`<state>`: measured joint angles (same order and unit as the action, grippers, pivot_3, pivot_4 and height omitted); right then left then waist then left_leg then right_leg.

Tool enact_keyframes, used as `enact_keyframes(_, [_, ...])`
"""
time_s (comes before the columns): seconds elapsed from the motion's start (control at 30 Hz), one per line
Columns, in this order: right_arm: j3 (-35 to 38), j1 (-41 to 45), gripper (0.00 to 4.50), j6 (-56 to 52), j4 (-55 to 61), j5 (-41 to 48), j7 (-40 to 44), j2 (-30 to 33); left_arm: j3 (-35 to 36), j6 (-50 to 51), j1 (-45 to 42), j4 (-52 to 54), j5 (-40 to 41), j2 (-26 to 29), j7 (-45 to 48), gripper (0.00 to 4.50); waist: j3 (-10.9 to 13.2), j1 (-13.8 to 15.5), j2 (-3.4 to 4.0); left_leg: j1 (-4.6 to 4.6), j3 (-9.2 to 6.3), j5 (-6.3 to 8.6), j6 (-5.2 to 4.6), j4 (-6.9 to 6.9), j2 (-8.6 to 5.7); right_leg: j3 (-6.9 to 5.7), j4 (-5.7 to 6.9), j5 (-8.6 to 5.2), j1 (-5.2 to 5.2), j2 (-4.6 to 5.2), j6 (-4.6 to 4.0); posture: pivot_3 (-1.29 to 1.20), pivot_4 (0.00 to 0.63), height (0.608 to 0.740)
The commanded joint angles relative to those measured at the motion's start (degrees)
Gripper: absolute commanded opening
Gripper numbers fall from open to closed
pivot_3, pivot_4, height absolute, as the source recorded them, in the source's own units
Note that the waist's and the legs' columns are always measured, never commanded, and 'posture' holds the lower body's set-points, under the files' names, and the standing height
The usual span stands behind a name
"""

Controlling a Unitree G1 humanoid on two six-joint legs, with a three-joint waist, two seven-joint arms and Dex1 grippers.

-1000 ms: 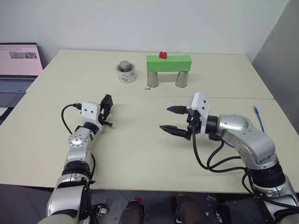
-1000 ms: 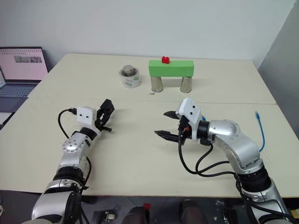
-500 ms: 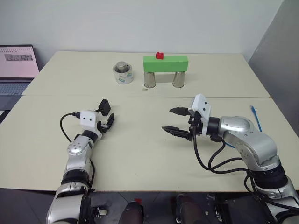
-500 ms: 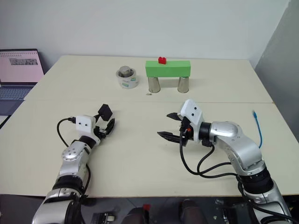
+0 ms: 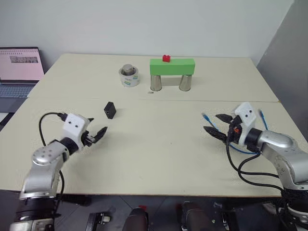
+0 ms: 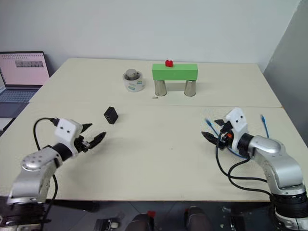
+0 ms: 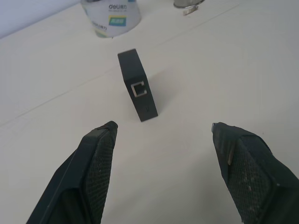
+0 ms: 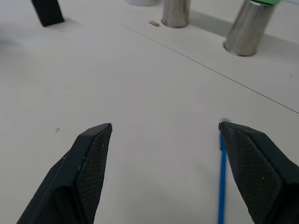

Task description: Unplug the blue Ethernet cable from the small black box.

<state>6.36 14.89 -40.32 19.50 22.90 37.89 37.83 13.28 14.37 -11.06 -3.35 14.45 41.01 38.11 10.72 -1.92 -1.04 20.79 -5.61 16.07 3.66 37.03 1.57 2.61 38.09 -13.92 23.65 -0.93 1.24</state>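
The small black box (image 5: 110, 109) stands on edge on the table's left half, and its port (image 7: 138, 88) shows nothing in it. My left gripper (image 5: 94, 135) hovers open just short of the box, which sits past its two fingertips (image 7: 106, 128). The blue Ethernet cable (image 5: 239, 149) lies at the right of the table, far from the box. One plug end (image 5: 205, 116) lies beside my right gripper (image 5: 216, 124). That gripper is open and holds nothing, with a stretch of cable (image 8: 222, 177) lying by one finger.
A green block (image 5: 172, 66) with a small red brick (image 5: 166, 58) on top rests on two metal cans at the back. A tape roll (image 5: 128, 77) stands to their left. A laptop (image 5: 19, 65) sits beyond the table's left edge.
My left gripper opened and let go of the black box, then drew back and left. My right gripper swung right and now sits by the cable.
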Motion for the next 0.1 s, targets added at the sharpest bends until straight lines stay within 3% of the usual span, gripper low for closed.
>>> enact_keyframes(0.03, [1.21,0.44,3.88,1.06,0.12,-0.74,-1.24,0.22,2.05,0.70,-2.49,0.19,2.50,2.24,3.22,3.44,0.00,-0.14,0.00,0.00,0.01,0.00,0.00,-0.02,0.00,0.01,-0.01,-0.01,0.01,0.00,-0.01,0.00,0.150,0.740])
enact_keyframes(0.1, [0.50,1.24,3.88,0.97,-0.29,-1.33,-2.32,-0.43,2.28,0.12,-3.44,-0.84,3.19,2.53,4.47,3.44,0.00,-0.17,0.00,0.05,0.03,0.00,0.00,-0.04,0.00,0.03,-0.02,-0.01,0.07,0.00,-0.01,0.00,0.150,0.740])
